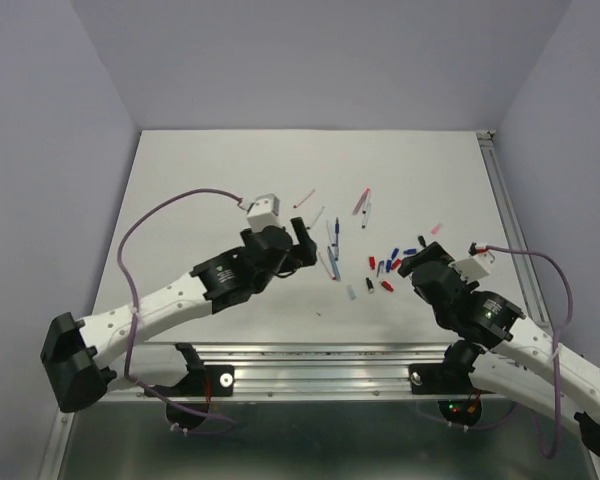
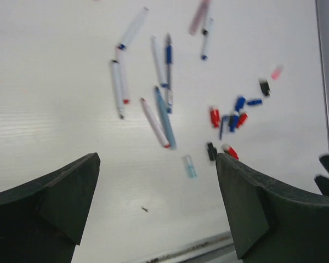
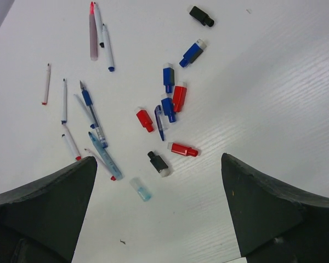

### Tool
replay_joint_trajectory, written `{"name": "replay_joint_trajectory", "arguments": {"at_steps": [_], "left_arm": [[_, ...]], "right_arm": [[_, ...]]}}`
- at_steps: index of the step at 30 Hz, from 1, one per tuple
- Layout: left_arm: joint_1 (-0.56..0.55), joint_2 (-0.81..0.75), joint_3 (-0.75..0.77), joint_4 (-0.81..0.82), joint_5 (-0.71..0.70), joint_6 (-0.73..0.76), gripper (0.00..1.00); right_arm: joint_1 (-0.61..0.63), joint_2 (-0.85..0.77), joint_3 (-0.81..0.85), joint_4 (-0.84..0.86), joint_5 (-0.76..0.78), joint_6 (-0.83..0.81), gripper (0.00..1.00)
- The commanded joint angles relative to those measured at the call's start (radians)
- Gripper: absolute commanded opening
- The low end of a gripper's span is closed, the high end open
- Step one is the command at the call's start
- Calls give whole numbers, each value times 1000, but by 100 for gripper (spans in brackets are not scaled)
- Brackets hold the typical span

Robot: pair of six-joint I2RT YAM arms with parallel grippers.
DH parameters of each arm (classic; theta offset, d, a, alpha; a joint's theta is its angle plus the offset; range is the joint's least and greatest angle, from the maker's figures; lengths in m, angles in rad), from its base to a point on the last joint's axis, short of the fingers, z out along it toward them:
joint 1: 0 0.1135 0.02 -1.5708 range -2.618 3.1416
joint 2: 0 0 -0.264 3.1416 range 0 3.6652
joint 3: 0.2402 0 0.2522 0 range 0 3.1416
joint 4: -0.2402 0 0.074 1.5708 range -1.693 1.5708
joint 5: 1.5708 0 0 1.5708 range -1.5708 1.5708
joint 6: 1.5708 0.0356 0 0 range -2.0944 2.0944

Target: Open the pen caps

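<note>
Several loose pen caps lie in a cluster on the white table [image 1: 220, 190]: red ones [image 3: 183, 149] [image 3: 145, 119], blue ones [image 3: 168, 77] [image 3: 192, 52], black ones [image 3: 158, 163] [image 3: 201, 16] and a pale blue one [image 3: 140, 189]. The cluster also shows in the top view [image 1: 385, 268] and in the left wrist view [image 2: 230, 118], with a pink cap [image 2: 276, 72] beyond it. Thin pen barrels [image 3: 93, 112] [image 1: 330, 245] lie left of the caps. My left gripper [image 1: 302, 243] [image 2: 156, 181] is open and empty, left of the pens. My right gripper [image 1: 412, 263] [image 3: 158, 183] is open and empty, just right of the caps.
A metal rail [image 1: 320, 360] runs along the table's near edge and another [image 1: 505, 210] along its right side. Grey walls close the back and both sides. A small dark speck [image 3: 122, 241] lies on the table near the caps.
</note>
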Motion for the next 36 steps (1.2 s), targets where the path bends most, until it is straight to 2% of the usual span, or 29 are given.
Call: {"name": "replay_joint_trajectory", "arguments": {"at_steps": [1,5,9,12,19,22,36], "left_arm": [[196,-174,-181,-88,-167,-109,99],[321,-332,-287,-109,-176,-141,99],[339,-481,-321,-131,-221,-147,99],[341,-536,-339,-126,-219,-178,99],[341,-489,-321,-158,-225,-178,99],[341,-457,-299,-143,-208,-157,99],[341,-429,-283,-94,-193,-91,99]], "right_arm": [[-2,34,-8,60,16,-77,100],[-2,71,11,34,50,-69,100],[-2,148,14,24,70,-78,100],[-2,195,15,27,70,-86,100],[-2,223,18,81,96,-133,100],[-2,220,22,145,94,-207,100],[-2,203,-12,216,76,-229,100]]}}
